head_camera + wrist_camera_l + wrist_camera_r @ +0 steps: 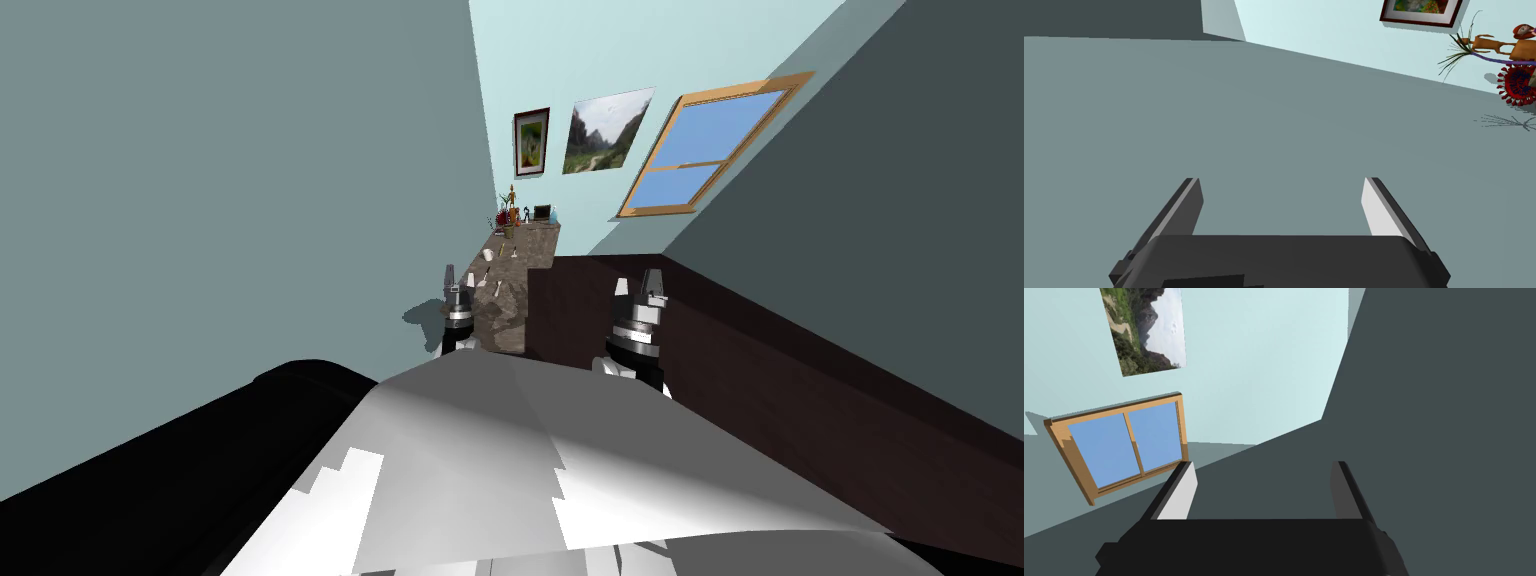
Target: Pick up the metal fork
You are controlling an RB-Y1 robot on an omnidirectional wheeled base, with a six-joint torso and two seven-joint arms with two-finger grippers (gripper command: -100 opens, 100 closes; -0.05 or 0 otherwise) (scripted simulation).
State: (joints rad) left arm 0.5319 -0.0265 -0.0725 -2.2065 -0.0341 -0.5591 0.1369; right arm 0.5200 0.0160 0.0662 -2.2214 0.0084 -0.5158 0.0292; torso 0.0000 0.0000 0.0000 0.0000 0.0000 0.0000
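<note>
A long mottled brown counter (520, 270) runs away from me along the grey left wall. Several small pale items (488, 255) lie on it, too small to tell which is the fork. My left gripper (451, 274) hovers over the counter's near end, raised and open, with nothing between its fingers; in the left wrist view the left gripper (1281, 180) faces the grey wall. To the right, over a dark brown surface, my right gripper (640, 282) is also raised. The right wrist view shows the right gripper (1264, 463) open and empty.
Ornaments crowd the counter's far end: a wooden figure (1494, 45), a red flower-like piece (1519, 85) and a small dark box (542, 212). A dark brown block (760, 350) stretches along the right. A black rounded shape (200, 450) lies at lower left.
</note>
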